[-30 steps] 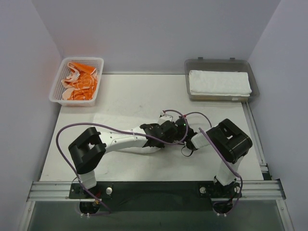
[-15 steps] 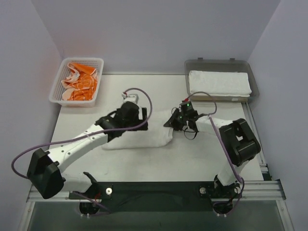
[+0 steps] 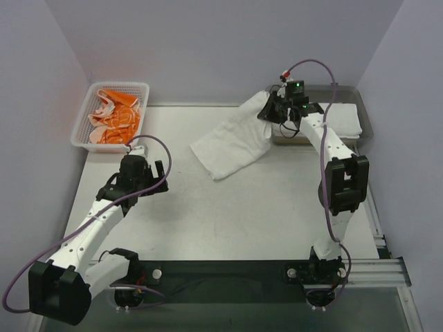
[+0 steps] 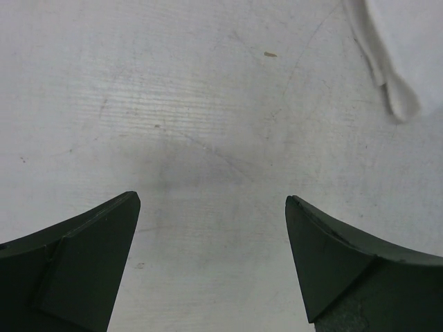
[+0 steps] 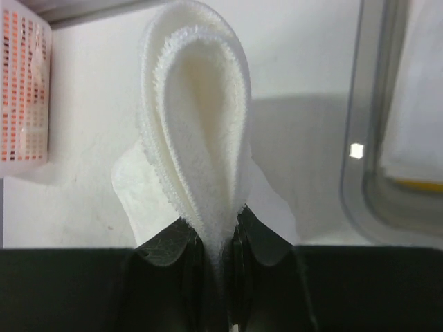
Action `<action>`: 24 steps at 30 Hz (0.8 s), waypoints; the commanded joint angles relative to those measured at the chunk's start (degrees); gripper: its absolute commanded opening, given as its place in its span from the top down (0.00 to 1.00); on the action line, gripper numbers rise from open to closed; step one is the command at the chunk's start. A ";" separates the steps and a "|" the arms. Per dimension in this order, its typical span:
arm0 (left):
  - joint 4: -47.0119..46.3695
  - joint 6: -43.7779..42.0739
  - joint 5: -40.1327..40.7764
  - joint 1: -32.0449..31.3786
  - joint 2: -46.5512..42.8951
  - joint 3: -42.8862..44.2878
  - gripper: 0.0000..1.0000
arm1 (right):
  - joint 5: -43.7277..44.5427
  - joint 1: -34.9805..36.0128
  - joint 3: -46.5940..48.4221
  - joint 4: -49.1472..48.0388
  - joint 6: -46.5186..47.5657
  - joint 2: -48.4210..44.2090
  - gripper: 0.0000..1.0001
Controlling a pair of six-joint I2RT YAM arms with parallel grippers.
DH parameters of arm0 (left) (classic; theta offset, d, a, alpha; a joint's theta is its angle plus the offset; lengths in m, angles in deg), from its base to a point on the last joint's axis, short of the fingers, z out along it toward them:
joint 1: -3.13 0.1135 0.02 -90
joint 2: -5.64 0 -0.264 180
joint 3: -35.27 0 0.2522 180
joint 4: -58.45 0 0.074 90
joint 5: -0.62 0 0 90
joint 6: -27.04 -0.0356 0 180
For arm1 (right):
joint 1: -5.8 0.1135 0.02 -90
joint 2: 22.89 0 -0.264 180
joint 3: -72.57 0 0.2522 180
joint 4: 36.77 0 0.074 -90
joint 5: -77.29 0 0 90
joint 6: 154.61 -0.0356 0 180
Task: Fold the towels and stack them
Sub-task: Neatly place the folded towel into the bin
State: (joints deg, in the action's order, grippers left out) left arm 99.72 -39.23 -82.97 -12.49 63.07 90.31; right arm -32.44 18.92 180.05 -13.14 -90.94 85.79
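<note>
left tool [image 4: 211, 207]: jaws wide apart, over white tabletop [image 3: 228, 207] | right tool [image 5: 218, 238]: pinching folded white terry towel [image 5: 201, 138], lifted beside grey translucent plastic tray [image 3: 315, 88]

The left arm [image 3: 88, 232] and right arm [image 3: 324, 142] share one build: slim white links joined by boxy black joint housings [image 3: 344, 182]. A purple cable [image 3: 167, 164] runs along each arm. A small green light [image 3: 296, 86] glows on the right wrist module, with a red-tipped connector [image 3: 284, 75] beside it. The left gripper [image 4: 211, 202] has broad, dark, matte, wedge-shaped fingers [image 4: 76, 266]. The right gripper [image 5: 220, 229] has black, rounded ones.
</note>
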 commanded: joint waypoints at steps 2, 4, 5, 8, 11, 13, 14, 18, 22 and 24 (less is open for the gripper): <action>-1.67 -2.28 3.16 0.59 1.28 2.49 0.03 | -4.86 -5.73 15.31 5.42 7.51 7.23 1.00; -1.49 -2.10 3.52 0.85 2.24 2.67 0.03 | -6.28 -7.75 19.56 5.86 9.00 10.31 1.00; -1.49 -2.02 3.43 1.03 2.60 2.58 0.03 | -7.77 -9.42 21.41 5.86 9.71 11.19 1.00; -1.23 -2.28 3.34 1.11 4.00 2.84 0.03 | -9.53 -12.67 27.04 6.39 12.00 13.66 1.00; -1.23 -2.46 3.17 1.20 5.76 3.19 0.03 | -11.56 -14.86 29.33 6.57 14.45 13.84 1.00; -1.14 -2.46 2.90 1.20 6.99 3.37 0.03 | -10.26 -16.55 29.60 6.57 16.21 13.14 1.00; -1.23 -2.46 2.73 1.20 7.26 3.46 0.03 | -9.81 -17.07 29.77 6.65 17.79 13.22 1.00; -1.14 -2.46 2.46 1.20 8.22 3.46 0.03 | -10.33 -20.33 32.67 6.66 19.99 14.53 1.00; -1.05 -2.46 2.64 1.20 9.01 3.28 0.03 | -11.73 -23.49 35.75 6.74 21.49 16.56 1.00; -1.05 -2.37 2.55 1.20 9.37 3.37 0.03 | -13.58 -24.37 37.07 6.66 21.58 16.91 1.00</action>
State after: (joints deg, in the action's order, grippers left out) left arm 99.68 -41.02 -80.54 -11.70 72.07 91.32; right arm -43.54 -3.44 213.31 -4.22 -71.75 102.54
